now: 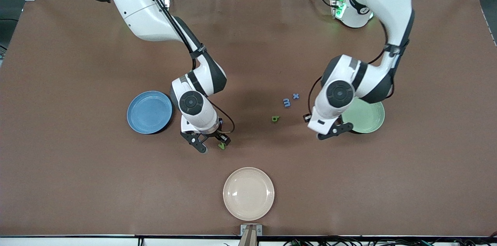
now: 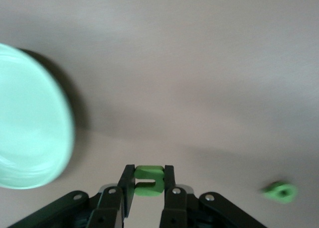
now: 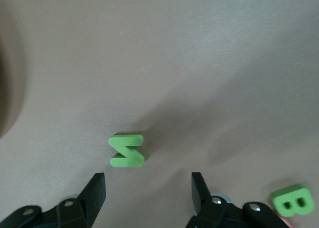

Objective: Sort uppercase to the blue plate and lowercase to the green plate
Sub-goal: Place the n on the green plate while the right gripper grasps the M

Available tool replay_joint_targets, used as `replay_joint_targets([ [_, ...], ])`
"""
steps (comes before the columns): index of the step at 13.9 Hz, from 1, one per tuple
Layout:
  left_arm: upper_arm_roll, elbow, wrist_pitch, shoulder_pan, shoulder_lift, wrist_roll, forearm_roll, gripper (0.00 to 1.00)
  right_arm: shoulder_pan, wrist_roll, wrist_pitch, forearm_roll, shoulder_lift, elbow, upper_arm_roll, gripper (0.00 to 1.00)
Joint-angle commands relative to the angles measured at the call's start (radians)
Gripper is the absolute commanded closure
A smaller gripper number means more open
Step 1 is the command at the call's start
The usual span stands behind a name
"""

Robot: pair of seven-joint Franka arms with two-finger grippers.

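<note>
The left gripper is clamped on a small green foam letter, by its notched shape the green u, pinched between the two black fingers. It hangs over the table just beside the rim of the green plate, not yet above the plate's dish. The right gripper is low over the table with its jaws standing apart. The green N lies flat just ahead of its fingertips rather than between them, and the green B lies close beside one finger. In the front view that gripper sits nearer to the camera than the blue plate, which is empty. The green b, blue m and blue x lie loose between the two arms. The cream plate is nearest the camera and has nothing on it. The likeliest slip on the left arm is letting go too soon: the u would land on the table or clip the rim and bounce off, since light foam will not stay put. On the right arm, closing where the fingers stand now would catch air or flick the N away. The fingers need to straddle it first. A thin flat letter may also skid under a fingertip, and the nearby B could be knocked or caught along with it.
</note>
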Motion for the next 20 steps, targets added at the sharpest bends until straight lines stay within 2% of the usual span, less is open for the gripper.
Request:
replay_joint_targets([
  [1, -0.007, -0.226, 0.071, 0.063, -0.157, 0.153, 0.002, 0.89, 0.011, 0.023, -0.010, -0.013, 0.070, 0.094, -0.012, 0.24],
  [5, -0.007, -0.432, 0.226, 0.158, -0.241, 0.399, 0.006, 0.89, 0.019, 0.018, -0.010, -0.056, 0.107, 0.133, -0.014, 0.35],
  [11, -0.005, -0.525, 0.389, 0.228, -0.213, 0.583, 0.008, 0.89, 0.019, 0.015, -0.008, -0.056, 0.133, 0.156, -0.015, 0.44],
  [13, -0.003, -0.544, 0.414, 0.232, -0.204, 0.614, 0.009, 0.89, 0.019, 0.015, -0.008, -0.057, 0.140, 0.156, -0.015, 0.53],
  [15, -0.003, -0.558, 0.449, 0.247, -0.193, 0.619, 0.009, 0.88, 0.018, 0.010, -0.010, -0.059, 0.140, 0.154, -0.015, 0.76],
  [17, -0.002, -0.571, 0.498, 0.250, -0.176, 0.623, 0.009, 0.88, 0.015, 0.006, -0.016, -0.073, 0.137, 0.154, -0.015, 0.93],
  [20, -0.005, -0.584, 0.501, 0.283, -0.170, 0.623, 0.080, 0.87, 0.001, -0.017, -0.078, -0.097, 0.114, 0.154, -0.015, 0.97],
])
